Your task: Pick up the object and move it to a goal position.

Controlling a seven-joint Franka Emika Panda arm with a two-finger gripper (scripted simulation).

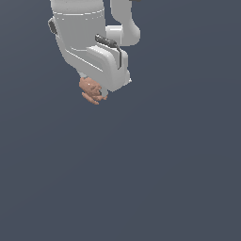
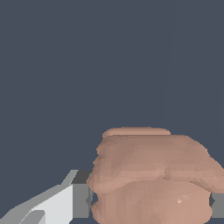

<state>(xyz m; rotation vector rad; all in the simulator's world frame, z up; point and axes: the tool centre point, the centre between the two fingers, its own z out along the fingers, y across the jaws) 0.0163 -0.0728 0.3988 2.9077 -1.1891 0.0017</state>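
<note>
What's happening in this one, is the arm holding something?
Yes. The white Panda arm has a small knobbly salmon-pink lump gripped in its claw. In the wrist view the lump sits squeezed between the two finger pads, one on each side. Only plain dark grey background shows around it, so it seems to be lifted clear; no goal marker is visible in either view.

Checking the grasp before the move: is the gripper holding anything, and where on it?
Yes: the gripper is shut on the pink lump, fingers pressing its opposite sides.
</note>
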